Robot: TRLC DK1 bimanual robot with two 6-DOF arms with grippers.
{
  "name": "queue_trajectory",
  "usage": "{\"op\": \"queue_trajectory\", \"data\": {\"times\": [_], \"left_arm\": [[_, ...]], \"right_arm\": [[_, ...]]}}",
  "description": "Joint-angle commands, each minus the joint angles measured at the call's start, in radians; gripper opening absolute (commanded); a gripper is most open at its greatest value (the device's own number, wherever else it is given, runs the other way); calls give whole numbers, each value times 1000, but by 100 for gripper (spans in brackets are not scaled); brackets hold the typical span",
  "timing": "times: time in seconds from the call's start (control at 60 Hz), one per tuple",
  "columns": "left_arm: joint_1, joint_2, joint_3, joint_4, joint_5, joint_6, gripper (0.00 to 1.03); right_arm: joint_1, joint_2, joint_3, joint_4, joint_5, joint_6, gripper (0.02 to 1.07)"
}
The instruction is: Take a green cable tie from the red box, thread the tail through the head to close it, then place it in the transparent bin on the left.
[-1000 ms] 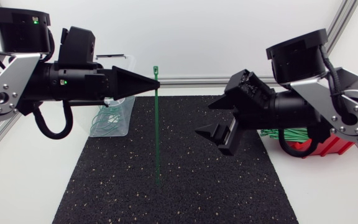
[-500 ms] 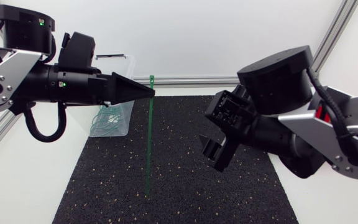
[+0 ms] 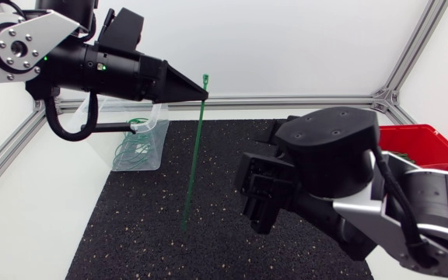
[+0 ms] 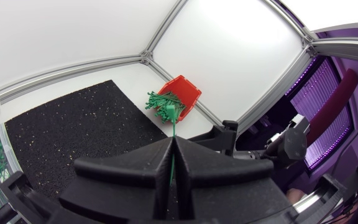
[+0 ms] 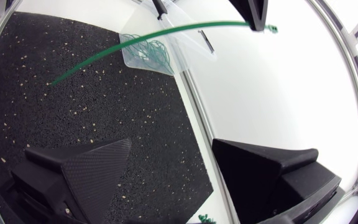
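Green cable tie [image 3: 194,155] upright in clenched left end effector [image 3: 203,95] (tail down), right end effector [image 5: 173,144] spread wide apart

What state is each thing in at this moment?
cable tie: unthreaded, hanging straight, tail down.
left gripper: shut on the cable tie near its head.
right gripper: open, empty.
transparent bin: holds looped green ties.
red box: holds spare green ties.

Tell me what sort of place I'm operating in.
Probably an enclosed benchtop robot test cell: aluminium frame with white panels, black speckled mat, red box of green cable ties, transparent bin.
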Motion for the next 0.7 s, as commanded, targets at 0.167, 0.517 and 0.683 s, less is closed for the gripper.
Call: {"op": "queue_trajectory", "data": {"times": [0.167,0.517,0.683], "left_arm": [[40,151,140,-70,9,-39,3],[70,312,292,-202,29,-74,4],[68,354,364,-285,29,-63,4]], "right_arm": [[56,46,-114,242,24,-274,93],[86,203,-124,462,4,-489,93],[106,273,-129,549,-19,-578,93]]}}
